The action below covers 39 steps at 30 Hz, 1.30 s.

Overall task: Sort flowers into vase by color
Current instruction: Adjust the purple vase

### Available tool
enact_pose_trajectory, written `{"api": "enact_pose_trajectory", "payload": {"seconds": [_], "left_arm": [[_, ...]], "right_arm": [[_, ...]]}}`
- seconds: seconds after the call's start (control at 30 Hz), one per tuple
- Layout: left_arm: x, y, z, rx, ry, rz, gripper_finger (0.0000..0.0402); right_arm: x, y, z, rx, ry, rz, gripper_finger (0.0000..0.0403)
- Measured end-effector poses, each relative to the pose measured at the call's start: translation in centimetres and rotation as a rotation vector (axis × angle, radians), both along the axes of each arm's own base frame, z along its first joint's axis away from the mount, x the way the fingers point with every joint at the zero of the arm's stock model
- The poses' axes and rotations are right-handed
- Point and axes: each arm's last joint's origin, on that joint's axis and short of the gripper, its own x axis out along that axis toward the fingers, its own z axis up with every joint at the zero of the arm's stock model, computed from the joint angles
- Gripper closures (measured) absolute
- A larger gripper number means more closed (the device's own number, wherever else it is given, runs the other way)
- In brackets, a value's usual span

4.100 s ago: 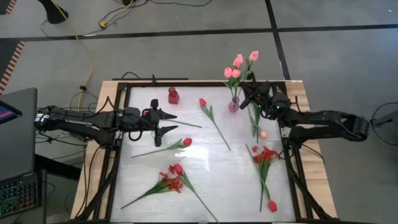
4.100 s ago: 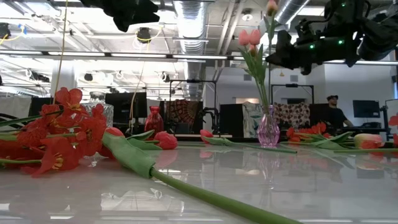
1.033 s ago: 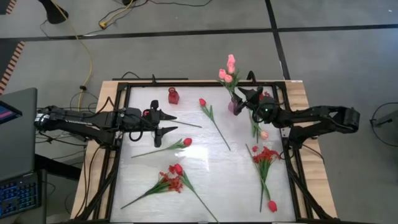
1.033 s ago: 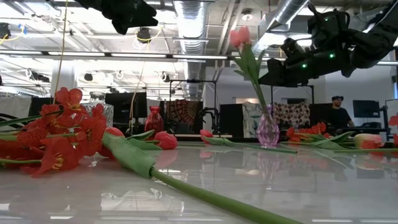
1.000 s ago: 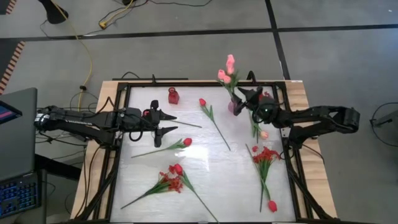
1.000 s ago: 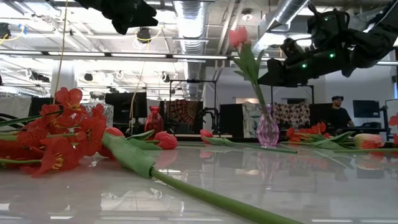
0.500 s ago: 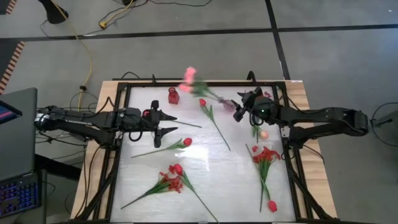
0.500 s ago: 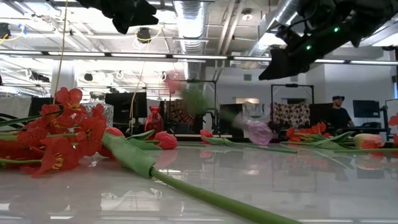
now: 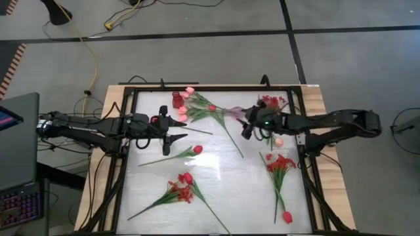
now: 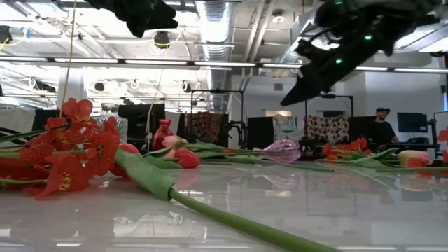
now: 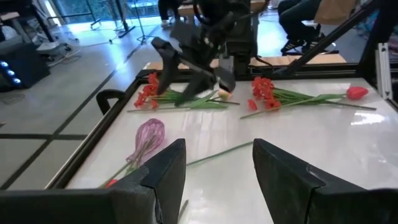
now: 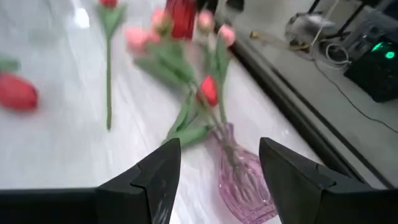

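A purple glass vase [image 9: 235,113] lies on its side near the table's far edge, a little right of centre, with pink tulips [image 9: 187,105] still in its neck and their heads toward a small red vase [image 9: 177,98]. It also shows in the low view [image 10: 280,150] and the right wrist view [image 12: 242,180]. My right gripper [image 9: 248,126] is open, well above the table in the low view [image 10: 294,91], just right of the fallen vase. My left gripper [image 9: 184,128] is open and empty at the table's left. Red tulips [image 9: 197,149] and red sprays [image 9: 182,187] lie flat on the table.
A red tulip [image 9: 213,107] lies under the pink tulips' stems. A red spray [image 9: 279,164], a red tulip [image 9: 287,216], a pink tulip [image 9: 279,141] and another spray [image 9: 270,101] lie along the right edge. A black frame [image 9: 131,151] rims the table.
The purple vase with the pink tulips has tipped over toward the table's left and now lies on its side, the tulip heads by the red vase, which has shifted a little left. My right gripper has moved toward the table's left and near edge.
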Motion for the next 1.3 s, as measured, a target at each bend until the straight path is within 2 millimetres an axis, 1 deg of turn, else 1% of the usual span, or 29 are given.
{"api": "enact_pose_trajectory", "payload": {"seconds": [0.07, 0.13, 0.27, 0.37, 0.53, 0.6, 0.7, 0.93, 1.07, 1.3], "left_arm": [[0.0, 0.0, 0.0, 0.0, 0.0, 0.004, 0.0226], [0.0, 0.0, 0.0, 0.0, 0.001, 0.004, 0.0226], [0.0, 0.2, -0.1, 0.0, 0.014, 0.012, 0.0226], [-0.1, 0.7, -0.4, -0.004, 0.044, 0.024, 0.0226], [-0.3, 1.7, -0.7, -0.04, 0.081, 0.013, 0.0226], [-0.5, 2.2, -0.8, -0.049, 0.088, -0.003, 0.0226], [-0.9, 2.8, -0.7, -0.058, 0.096, -0.008, 0.0226], [-1.2, 3.7, -0.7, -0.013, 0.104, 0.0, 0.0226], [-1.3, 4.1, -1.0, -0.001, 0.109, 0.003, 0.0226], [-1.5, 4.9, -1.9, -0.011, 0.131, 0.004, 0.0226]], "right_arm": [[1.4, -0.4, 0.3, 0.013, 0.085, 0.001, 0.0158], [2.9, -0.9, 1.0, 0.019, 0.18, 0.008, 0.0158], [5.7, -2.5, 2.0, 0.039, 0.364, 0.069, 0.0158], [7.6, -4.2, 2.1, 0.094, 0.474, 0.121, 0.0159], [9.7, -7.0, 1.0, 0.133, 0.638, 0.127, 0.0159], [10.4, -7.8, 0.6, 0.139, 0.673, 0.134, 0.0159], [11.3, -8.4, 0.0, 0.163, 0.724, 0.177, 0.0159], [12.8, -10.7, -1.9, 0.217, 0.769, 0.169, 0.0159], [13.0, -11.9, -3.2, 0.244, 0.809, 0.154, 0.0159], [13.0, -12.6, -4.4, 0.312, 0.834, 0.173, 0.0159]]}}
